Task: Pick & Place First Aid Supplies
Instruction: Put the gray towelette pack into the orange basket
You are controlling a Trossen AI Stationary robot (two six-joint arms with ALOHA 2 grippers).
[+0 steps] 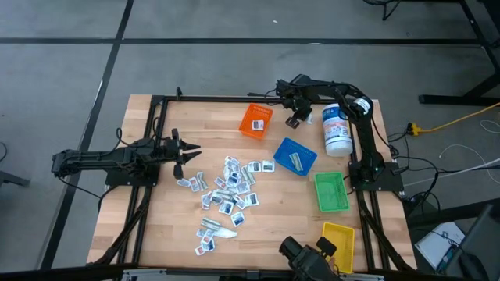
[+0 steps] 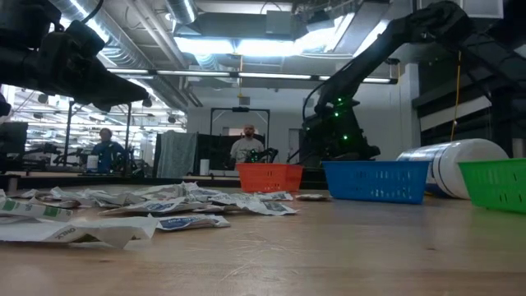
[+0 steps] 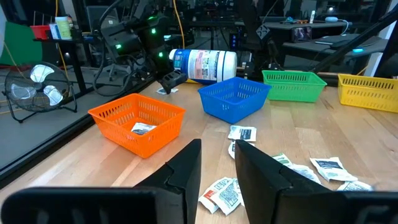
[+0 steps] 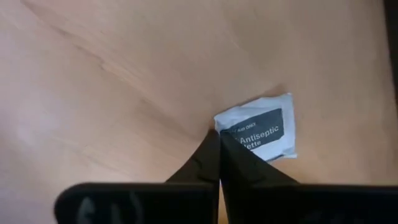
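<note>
Grey floor [image 1: 234, 23] crossed by dark lines, ceiling lights [image 2: 246, 45], two distant people [image 2: 248, 146].

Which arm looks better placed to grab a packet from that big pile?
Left. The left gripper is open beside the pile of packets; the right gripper is shut, beyond the orange bin.

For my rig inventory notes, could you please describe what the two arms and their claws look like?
Both arms are dark, nearly black, jointed and slim, with black cables along them. The left claw has two flat, tapering dark fingers. The right claw looks alike, and green indicator lights glow on the right arm.
</note>
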